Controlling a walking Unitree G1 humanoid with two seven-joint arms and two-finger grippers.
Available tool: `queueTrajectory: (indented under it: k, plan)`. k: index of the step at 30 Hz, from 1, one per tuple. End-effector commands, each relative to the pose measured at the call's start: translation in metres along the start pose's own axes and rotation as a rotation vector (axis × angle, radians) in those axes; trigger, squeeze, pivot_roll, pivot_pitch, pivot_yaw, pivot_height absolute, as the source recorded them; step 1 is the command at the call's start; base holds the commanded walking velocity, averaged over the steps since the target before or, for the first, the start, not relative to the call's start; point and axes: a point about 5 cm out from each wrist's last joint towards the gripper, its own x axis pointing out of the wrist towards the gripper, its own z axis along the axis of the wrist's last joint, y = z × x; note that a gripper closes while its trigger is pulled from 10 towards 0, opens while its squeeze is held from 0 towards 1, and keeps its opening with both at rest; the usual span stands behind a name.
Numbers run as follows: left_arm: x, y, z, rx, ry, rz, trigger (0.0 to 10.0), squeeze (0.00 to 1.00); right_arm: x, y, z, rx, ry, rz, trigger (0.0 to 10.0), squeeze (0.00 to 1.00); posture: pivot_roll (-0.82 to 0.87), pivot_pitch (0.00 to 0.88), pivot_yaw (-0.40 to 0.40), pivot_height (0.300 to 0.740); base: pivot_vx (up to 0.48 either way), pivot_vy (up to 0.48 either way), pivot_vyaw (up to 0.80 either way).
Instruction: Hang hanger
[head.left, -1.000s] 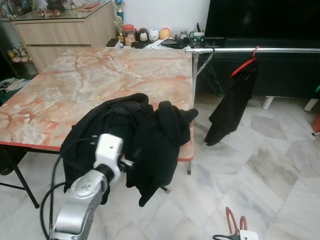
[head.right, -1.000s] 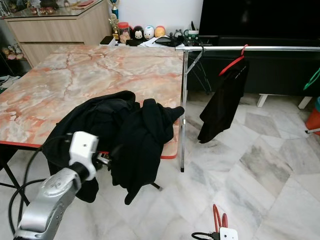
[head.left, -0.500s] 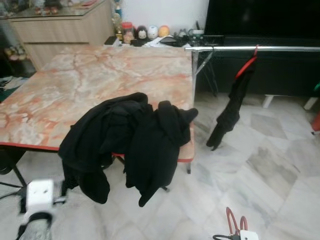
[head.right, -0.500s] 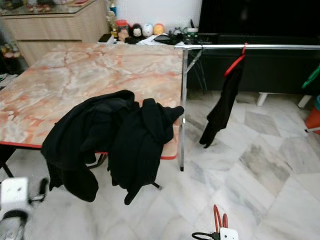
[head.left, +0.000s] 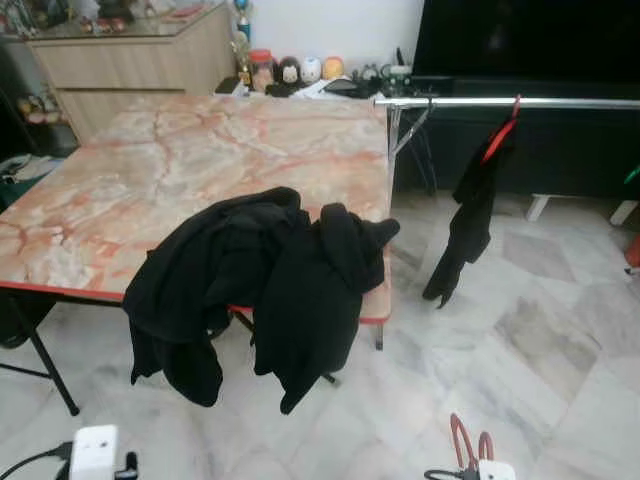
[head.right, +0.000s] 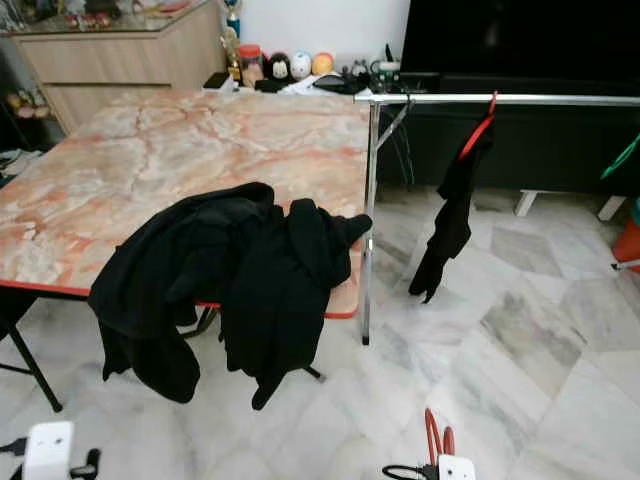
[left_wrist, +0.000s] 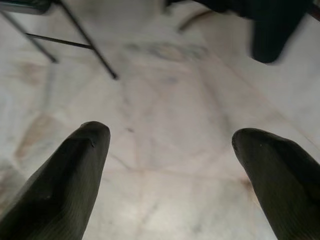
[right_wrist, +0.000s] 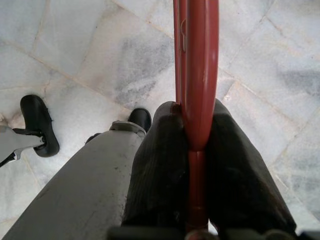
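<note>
My right gripper (right_wrist: 192, 117) is shut on a red hanger (right_wrist: 196, 65), held at about table height over the marble floor; the hanger's red loop (head.left: 464, 443) pokes up at the bottom of the left eye view. My left gripper (left_wrist: 170, 135) hangs open above bare floor, its white wrist (head.left: 93, 453) low at the left. A silver clothes rail (head.left: 500, 102) runs to the right from the table's far corner. On it hangs another red hanger (head.left: 501, 128) with a black garment (head.left: 468, 220). A heap of black clothes (head.left: 260, 275) drapes over the table's near edge.
The orange marble table (head.left: 150, 170) stands on thin black legs (head.left: 50, 375). A wooden cabinet (head.left: 130, 60) is behind it, small figurines (head.left: 300, 70) and a dark TV (head.left: 530, 40) at the back. My grey leg (right_wrist: 85, 190) and black foot (right_wrist: 37, 122) show below the right gripper.
My left arm has dropped from in front of the black heap down to just above table height at the lower left. The hanging black garment has turned edge-on and looks narrower.
</note>
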Motion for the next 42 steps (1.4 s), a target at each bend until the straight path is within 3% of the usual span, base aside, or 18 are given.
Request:
queueTrajectory:
  k: [1,2,7,16,25,42]
  plan:
    - [0.0,-0.011,-0.009,0.048,0.059,-0.083,10.0,0.0,0.0,0.002,-0.001,0.008,0.002,0.001,10.0,0.0,0.1,0.0,0.027,0.74,0.0,0.0,0.0]
    - [0.0,-0.011,-0.009,0.048,0.059,-0.083,10.0,0.0,0.0,0.002,-0.001,0.008,0.002,0.001,10.0,0.0,0.1,0.0,0.027,0.74,0.0,0.0,0.0]
    - [0.002,-0.039,-0.007,0.115,0.089,-0.223,10.0,0.0,0.0,0.002,-0.001,0.012,0.001,-0.001,10.0,0.0,0.09,0.0,0.028,0.74,0.0,0.0,0.0]
    - [0.005,-0.061,0.0,0.115,0.132,-0.269,10.0,0.0,0.0,0.001,0.0,0.015,-0.001,-0.002,10.0,0.0,0.09,0.0,0.016,0.74,0.0,0.0,0.0]
    - [0.005,-0.071,0.004,0.135,0.136,-0.297,10.0,0.0,0.0,0.001,0.001,0.02,-0.001,-0.004,10.0,0.0,0.09,0.0,0.012,0.74,0.0,0.0,0.0]
    - [0.001,-0.069,-0.006,0.17,0.152,-0.303,10.0,0.0,0.0,0.0,0.0,0.022,0.0,-0.005,10.0,0.0,0.09,0.0,0.009,0.74,0.0,-0.259,0.0]
